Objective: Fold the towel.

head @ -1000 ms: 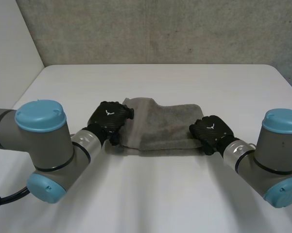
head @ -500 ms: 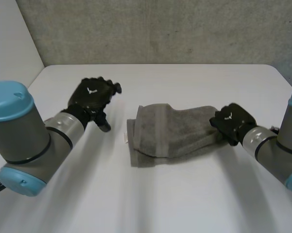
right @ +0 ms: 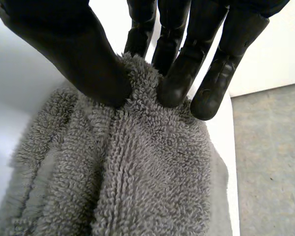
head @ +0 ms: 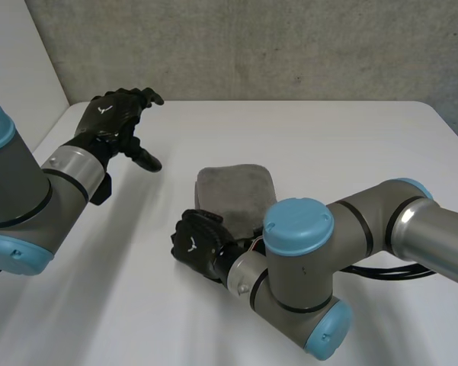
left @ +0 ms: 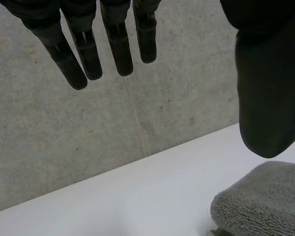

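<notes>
Right hand [head: 200, 242]: closed on the towel [head: 235, 191]. Thumb [right: 83, 54] and fingers [right: 179, 73] pinched a raised ridge of grey pile between them, the pads set opposite one another across the ridge. Judged purpose: a pinch of this kind lets an edge be carried over the rest of the cloth, and takes little enough to be let go cleanly.

Right arm [head: 362, 221]: reached across the middle of the table [head: 328, 137], which placed the hand at the near end of the towel, toward the robot's left. The wrist stood in front of part of the cloth.

Towel: one, grey terry, lying near the middle of the table as a compact bundle with a rounded far end, doubled over on itself. The number of layers could not be read, probably two or more. Fold judged part done, with the edges not squared.

Left hand [head: 114, 122]: open, holding nothing. Fingers [left: 120, 49] loosely bent, thumb [left: 267, 98] apart from them. Raised near the table's far left corner, well apart from the towel. Judged purpose: kept clear so that the right hand's work went unhindered.

Table: white, with a concrete wall [head: 251, 46] behind it.
</notes>
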You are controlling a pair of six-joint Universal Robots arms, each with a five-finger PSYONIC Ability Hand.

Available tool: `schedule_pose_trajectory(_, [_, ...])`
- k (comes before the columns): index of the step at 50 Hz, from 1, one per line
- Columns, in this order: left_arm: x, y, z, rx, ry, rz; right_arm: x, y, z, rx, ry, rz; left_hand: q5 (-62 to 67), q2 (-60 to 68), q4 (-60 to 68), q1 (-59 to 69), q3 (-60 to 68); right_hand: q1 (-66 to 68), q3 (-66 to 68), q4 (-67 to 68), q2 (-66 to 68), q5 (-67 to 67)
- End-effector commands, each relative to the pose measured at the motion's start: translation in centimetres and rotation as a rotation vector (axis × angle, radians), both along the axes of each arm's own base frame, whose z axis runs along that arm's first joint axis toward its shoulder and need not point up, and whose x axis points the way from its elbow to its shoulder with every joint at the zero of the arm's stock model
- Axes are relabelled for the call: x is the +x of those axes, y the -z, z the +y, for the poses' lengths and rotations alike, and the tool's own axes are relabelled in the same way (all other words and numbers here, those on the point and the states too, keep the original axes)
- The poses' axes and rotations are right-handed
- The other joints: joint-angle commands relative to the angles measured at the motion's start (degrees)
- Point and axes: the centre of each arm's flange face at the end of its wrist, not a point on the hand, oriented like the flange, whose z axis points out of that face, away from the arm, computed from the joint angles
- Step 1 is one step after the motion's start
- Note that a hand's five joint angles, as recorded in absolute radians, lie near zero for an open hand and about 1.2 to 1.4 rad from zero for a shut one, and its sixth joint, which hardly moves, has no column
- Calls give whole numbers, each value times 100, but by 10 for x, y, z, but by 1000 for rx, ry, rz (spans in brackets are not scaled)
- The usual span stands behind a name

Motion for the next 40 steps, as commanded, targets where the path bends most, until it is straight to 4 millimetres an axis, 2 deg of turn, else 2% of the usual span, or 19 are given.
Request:
schedule_pose_trajectory(1, [-5, -2, -2, -13, 11, 0, -9, -39, -8, 124, 84, -157, -1337, -577, -580, -506, -449, -5532, -5527, -5532, -5561, -5551])
schedule_pose_trajectory(5, [-14, -2, -3, -20, 29, 7, -28, -63, -17, 265, 178, -275, -1337, -577, -580, -506, -449, -5929, -5924, -5929, -5958, -5948])
schedule_pose_trajectory(8, [-18, -3, -3, -22, 38, 15, -36, -68, -24, 302, 221, -305, -1337, -577, -580, -506, -449, -5929, -5924, -5929, -5958, -5948])
schedule_pose_trajectory(10, [-24, -3, -3, -19, 53, 39, -53, -73, -34, 379, 299, -348, -1337, -577, -580, -506, -449, -5929, -5924, -5929, -5958, -5948])
schedule_pose_trajectory(11, [-26, -2, -3, -14, 58, 54, -63, -73, -40, 416, 348, -365, -1337, -577, -580, -506, -449, -5929, -5924, -5929, -5958, -5948])
schedule_pose_trajectory(12, [-26, -2, -3, -14, 58, 54, -63, -73, -40, 416, 349, -365, -1337, -577, -580, -506, -449, -5929, -5924, -5929, -5958, -5948])
schedule_pose_trajectory(14, [-33, 3, -1, 9, 75, 78, -82, -72, -55, 486, 444, -395, -1320, -560, -563, -490, -432, -5929, -5924, -5929, -5958, -5948])
schedule_pose_trajectory(17, [-37, 8, 1, 24, 85, 78, -89, -70, -61, 522, 483, -399, -1320, -560, -563, -490, -432, -5929, -5924, -5929, -5958, -5948])
schedule_pose_trajectory(21, [-54, 31, 11, 74, 131, 57, -105, -71, -81, 566, 563, -429, -1320, -560, -563, -490, -432, -5929, -5924, -5929, -5958, -5948])
schedule_pose_trajectory(22, [-61, 41, 16, 95, 150, 44, -107, -72, -86, 574, 578, -442, -1320, -560, -563, -490, -432, -5929, -5924, -5929, -5958, -5948])
schedule_pose_trajectory(23, [-61, 41, 17, 95, 150, 44, -107, -72, -86, 574, 578, -443, -1320, -560, -563, -490, -432, -5929, -5924, -5929, -5958, -5948])
schedule_pose_trajectory(25, [-73, 64, 27, 144, 170, 14, -104, -67, -92, 613, 590, -464, -1320, -560, -563, -490, -432, -5929, -5924, -5929, -5958, -5948])
schedule_pose_trajectory(26, [-73, 64, 27, 145, 171, 14, -104, -67, -92, 613, 590, -464, -1320, -560, -563, -490, -432, -5929, -5924, -5929, -5958, -5948])
schedule_pose_trajectory(28, [-79, 88, 33, 186, 151, -22, -97, -51, -100, 678, 607, -470, -1286, -526, -530, -456, -399, -5929, -5924, -5929, -5958, -5948])
schedule_pose_trajectory(29, [-79, 88, 33, 187, 150, -22, -97, -51, -100, 679, 607, -470, -1286, -526, -530, -456, -399, -5929, -5924, -5929, -5958, -5948])
schedule_pose_trajectory(32, [-80, 112, 30, 196, 102, -98, -91, -32, -111, 745, 633, -477, -1320, -560, -563, -490, -432, -5929, -5924, -5929, -5958, -5948])
schedule_pose_trajectory(33, [-80, 112, 30, 196, 102, -98, -91, -32, -111, 745, 633, -477, -1320, -560, -563, -490, -432, -5929, -5924, -5929, -5958, -5948])
schedule_pose_trajectory(36, [-82, 122, 32, 157, 111, -205, -86, -11, -119, 787, 653, -447, -1353, -594, -597, -523, -466, -5929, -5924, -5929, -5958, -5948])
schedule_pose_trajectory(40, [-82, 124, 35, 144, 118, -246, -83, -5, -121, 799, 657, -430, -1353, -594, -597, -523, -466, -5929, -5924, -5929, -5958, -5948])
